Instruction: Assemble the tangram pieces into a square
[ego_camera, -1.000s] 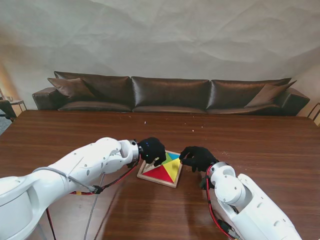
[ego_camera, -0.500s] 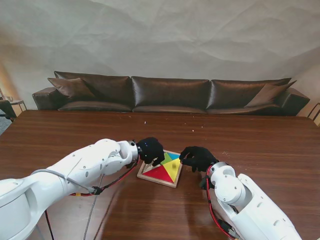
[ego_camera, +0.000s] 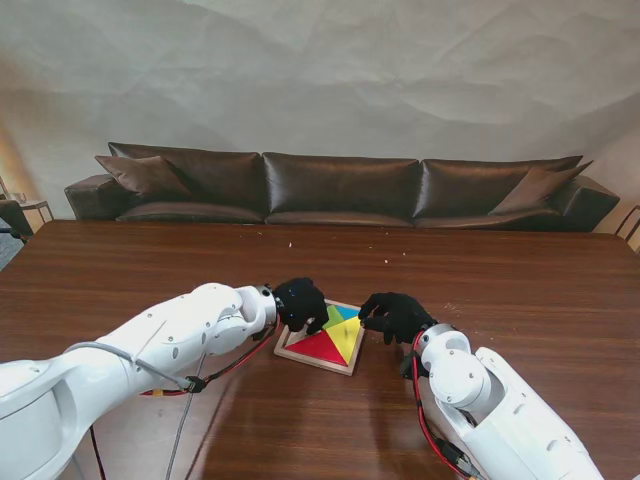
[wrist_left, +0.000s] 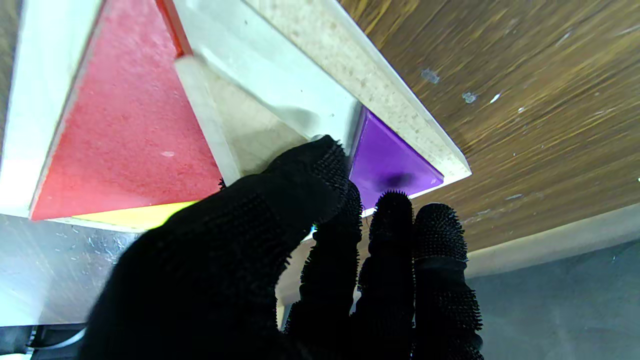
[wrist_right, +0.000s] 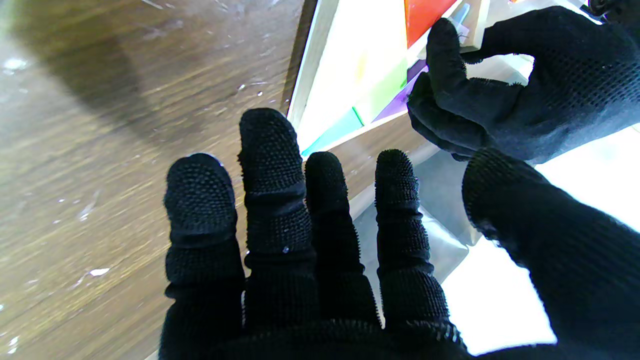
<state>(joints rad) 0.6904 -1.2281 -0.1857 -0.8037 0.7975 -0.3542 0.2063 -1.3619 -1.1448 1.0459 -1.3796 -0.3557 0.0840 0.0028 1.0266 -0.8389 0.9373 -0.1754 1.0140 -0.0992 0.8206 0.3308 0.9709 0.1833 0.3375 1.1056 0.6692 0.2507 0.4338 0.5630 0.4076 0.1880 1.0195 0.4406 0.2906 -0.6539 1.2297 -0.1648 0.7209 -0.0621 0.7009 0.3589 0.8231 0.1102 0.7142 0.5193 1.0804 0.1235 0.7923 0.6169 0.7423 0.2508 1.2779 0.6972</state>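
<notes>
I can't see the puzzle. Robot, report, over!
Left hand fingers on pale wooden piece in wooden tangram tray. Right hand open at tray's right edge. Nothing blocking.

A: Long brown table (ego_camera: 520, 290) fills the lower half of the frame, wood grain running side to side, a few pale specks near its far edge

B: And right behind it, a dark leather sofa (ego_camera: 340, 188) stretching nearly the full width, centre of the frame

A: Cushion (ego_camera: 142, 174) tucked into its left end, another cushion (ego_camera: 538, 186) at the right end

B: Above that, a pale wrinkled backdrop (ego_camera: 330, 70) covering the whole upper half

A: Far left edge, part of a small side table (ego_camera: 32, 208)

B: Far right edge, a sliver of a chair (ego_camera: 630, 224), too little showing to say more
</notes>
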